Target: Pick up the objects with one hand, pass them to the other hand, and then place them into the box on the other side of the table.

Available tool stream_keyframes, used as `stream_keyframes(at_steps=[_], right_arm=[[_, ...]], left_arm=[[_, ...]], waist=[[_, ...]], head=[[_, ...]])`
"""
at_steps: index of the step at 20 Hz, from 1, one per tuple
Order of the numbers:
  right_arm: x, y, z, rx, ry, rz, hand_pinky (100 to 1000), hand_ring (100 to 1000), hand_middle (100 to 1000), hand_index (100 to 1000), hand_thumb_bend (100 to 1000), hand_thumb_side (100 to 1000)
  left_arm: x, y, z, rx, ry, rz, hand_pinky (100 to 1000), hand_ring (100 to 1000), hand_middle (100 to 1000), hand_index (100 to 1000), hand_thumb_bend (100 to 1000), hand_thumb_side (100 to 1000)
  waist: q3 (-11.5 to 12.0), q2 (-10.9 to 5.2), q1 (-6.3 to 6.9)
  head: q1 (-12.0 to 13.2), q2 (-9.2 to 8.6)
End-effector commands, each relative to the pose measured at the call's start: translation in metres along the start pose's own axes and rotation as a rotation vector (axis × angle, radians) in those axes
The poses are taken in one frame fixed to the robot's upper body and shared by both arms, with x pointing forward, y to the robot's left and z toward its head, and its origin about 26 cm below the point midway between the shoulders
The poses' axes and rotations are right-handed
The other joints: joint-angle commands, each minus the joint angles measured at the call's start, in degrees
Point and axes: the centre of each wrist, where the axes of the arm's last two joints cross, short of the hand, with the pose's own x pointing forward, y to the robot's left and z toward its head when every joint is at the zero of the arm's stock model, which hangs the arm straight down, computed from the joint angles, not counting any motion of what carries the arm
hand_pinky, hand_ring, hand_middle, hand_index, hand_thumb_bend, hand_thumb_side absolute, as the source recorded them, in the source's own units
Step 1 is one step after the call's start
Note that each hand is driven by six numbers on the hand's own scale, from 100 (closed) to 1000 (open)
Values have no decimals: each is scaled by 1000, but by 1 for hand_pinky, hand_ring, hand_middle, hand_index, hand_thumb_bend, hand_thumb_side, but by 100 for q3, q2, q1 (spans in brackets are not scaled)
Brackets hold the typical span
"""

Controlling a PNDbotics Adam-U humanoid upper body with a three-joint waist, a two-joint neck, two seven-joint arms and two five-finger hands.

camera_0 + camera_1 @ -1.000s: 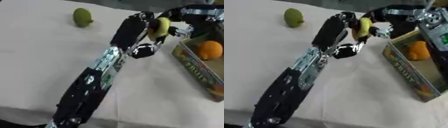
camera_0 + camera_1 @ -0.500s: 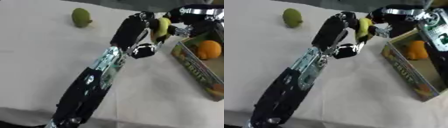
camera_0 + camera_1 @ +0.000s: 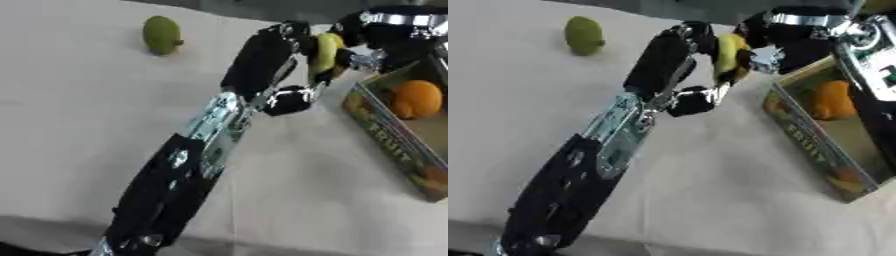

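Yellow fruit, pear-shaped and standing near upright with its long axis running top to bottom, is sitting between the two hands at the handover point. Left hand, reaching in along the long black and silver arm, is curling its fingers round the near side of the fruit. Right hand, coming in from the upper corner, is closing on the far side of it; whether its fingers are already gripping cannot be told. Box is lying just beside the fruit on the right hand's side, its open top facing up, with an orange fruit already resting inside. Judged from this, the right hand is the nearer one to the box. Green fruit is lying on the counter, well apart from the box, beyond the left arm.
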Motion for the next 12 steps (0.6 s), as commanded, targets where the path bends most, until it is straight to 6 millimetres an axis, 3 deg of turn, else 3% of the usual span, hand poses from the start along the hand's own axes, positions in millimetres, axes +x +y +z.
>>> stream_keyframes(at_steps=[1,3,6,9,10,12], right_arm=[[12,-9,4,-8,-13,23,693,392,263,334,100,329],[12,-10,5,-11,-8,13,677,373,261,329,100,284],[14,-10,6,-14,-4,9,666,358,255,312,100,264],[15,-12,8,-19,-1,9,663,356,251,300,100,249],[15,-13,8,-21,1,9,663,355,250,298,100,246],[15,-13,9,-24,4,9,662,354,247,288,100,241]], left_arm=[[8,6,-9,29,-3,-13,597,599,563,689,332,230],[7,6,-9,33,9,-29,619,631,603,749,539,414],[6,5,-9,46,41,-68,656,679,642,802,693,559],[4,4,-8,58,73,-101,688,710,670,829,995,923],[4,4,-8,65,82,-106,692,714,675,834,1000,997],[2,2,-7,72,102,-114,704,724,685,837,1000,1000]], waist=[[-18,-10,-67],[-23,-9,-63],[-42,4,-58],[-53,18,-49],[-54,22,-46],[-54,26,-42]], head=[[-25,-11],[-46,-11],[-68,-11],[-53,-11],[-54,-11],[-57,-11]])
